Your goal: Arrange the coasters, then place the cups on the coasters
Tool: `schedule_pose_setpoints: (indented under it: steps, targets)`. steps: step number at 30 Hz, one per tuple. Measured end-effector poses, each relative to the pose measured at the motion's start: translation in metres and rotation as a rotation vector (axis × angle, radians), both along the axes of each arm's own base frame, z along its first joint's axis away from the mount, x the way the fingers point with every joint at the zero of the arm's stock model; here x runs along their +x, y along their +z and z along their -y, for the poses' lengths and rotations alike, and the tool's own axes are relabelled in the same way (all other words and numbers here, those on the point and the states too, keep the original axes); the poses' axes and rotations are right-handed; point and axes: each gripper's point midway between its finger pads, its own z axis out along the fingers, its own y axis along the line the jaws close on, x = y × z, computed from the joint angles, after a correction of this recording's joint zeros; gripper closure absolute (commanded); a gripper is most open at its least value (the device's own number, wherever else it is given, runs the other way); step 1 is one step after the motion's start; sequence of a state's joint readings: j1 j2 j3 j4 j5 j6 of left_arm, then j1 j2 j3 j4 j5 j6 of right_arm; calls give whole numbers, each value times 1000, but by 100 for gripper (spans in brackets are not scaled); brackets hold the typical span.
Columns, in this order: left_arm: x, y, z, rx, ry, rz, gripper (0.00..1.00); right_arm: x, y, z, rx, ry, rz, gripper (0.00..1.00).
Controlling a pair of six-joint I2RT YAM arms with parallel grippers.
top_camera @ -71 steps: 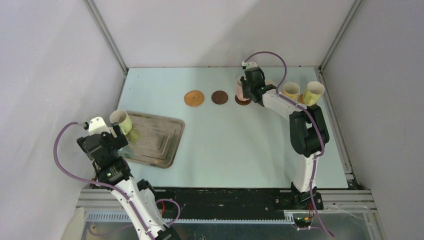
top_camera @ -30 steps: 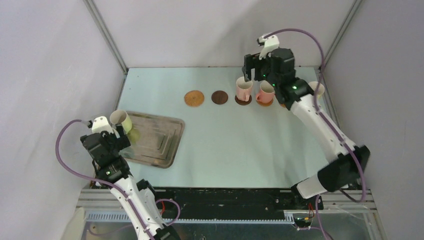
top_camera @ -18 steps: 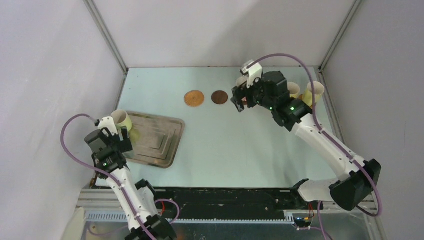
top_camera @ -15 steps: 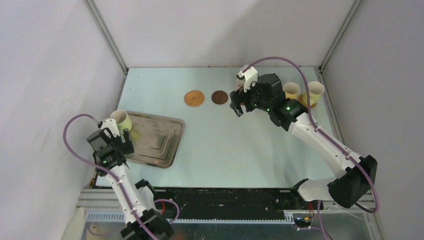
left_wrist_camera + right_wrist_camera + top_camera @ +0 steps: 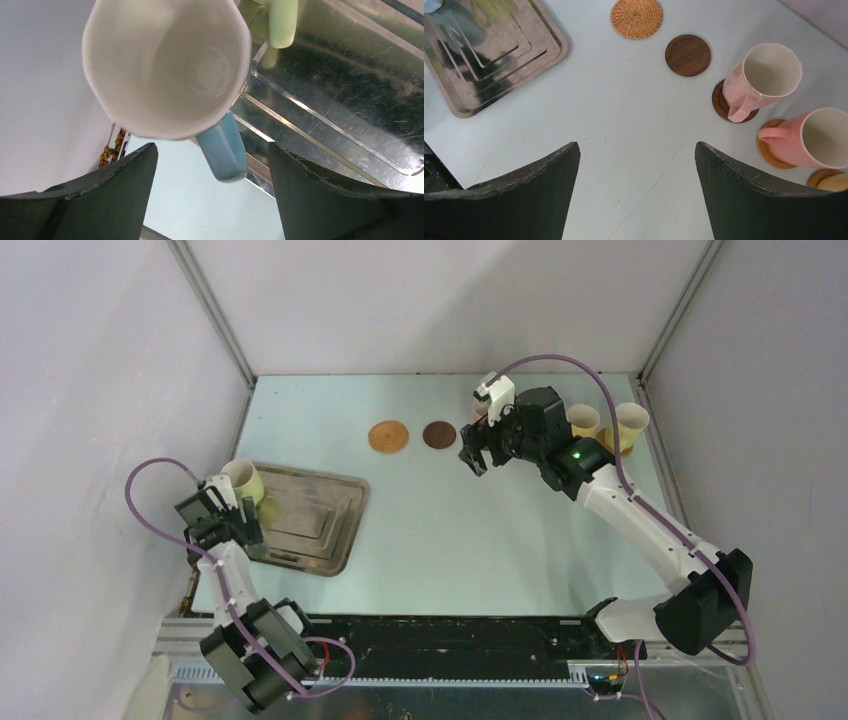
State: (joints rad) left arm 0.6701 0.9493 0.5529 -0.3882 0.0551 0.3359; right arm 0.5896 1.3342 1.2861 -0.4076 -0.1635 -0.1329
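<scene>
1. Over the surface (image 5: 450, 540), seen from above, the left hand (image 5: 232, 525) hangs at the near-left edge of the metal tray (image 5: 320, 530), just near of the pale yellow-green cup (image 5: 243, 478). Two coasters at the far side stand bare: the woven coaster (image 5: 388, 436) and, right of it, the dark brown coaster (image 5: 439, 434). The right hand (image 5: 478, 452) hovers just right of them. A yellow cup (image 5: 582, 420) stands at the far right.
2. At the left wrist, the left hand's jaws gape wide and clamp nothing. A blue-handled cup (image 5: 167, 65) stands at the tray's edge just ahead, its mouth toward the camera and its handle pointing into the gap. The pale yellow-green cup's handle shows beyond it. I judge the step in hand to be fetching one of the last two cups. The next move calls for easing forward until the fingers straddle the cup, then closing.
3. At the right wrist, the right hand is wide open and empty, high over bare surface. The pale pink cup (image 5: 769, 75) sits on a dark coaster and the salmon pink cup (image 5: 824, 137) on an orange-brown one, both right of the two bare coasters. Those two coasters look like the spots waiting for the tray-side cups.
</scene>
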Motion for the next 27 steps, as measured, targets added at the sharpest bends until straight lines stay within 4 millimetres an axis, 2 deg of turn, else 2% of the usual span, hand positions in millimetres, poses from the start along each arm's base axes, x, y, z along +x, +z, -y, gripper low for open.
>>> schedule_pose_setpoints:
  steps: [5,13,15,17,21,23,27]
  targets:
    - [6,-13,-4,-28,15,-18,35,0,-2,0,0,2,-4,11]
    - [10,-9,-12,-2,40,6,80,1,-11,0,-11,3,-23,11]
    - [10,-4,-13,15,41,17,97,1,-12,0,-13,3,-27,11]
    - [8,-2,-11,22,40,28,100,2,-13,0,-14,2,-27,11]
    - [-5,1,-7,40,54,21,100,2,-13,0,-14,2,-27,11]
    - [-11,10,-3,60,56,36,100,2,-12,0,-14,2,-26,10]
    - [-21,43,8,104,39,102,100,2,-12,0,-13,2,-26,9]
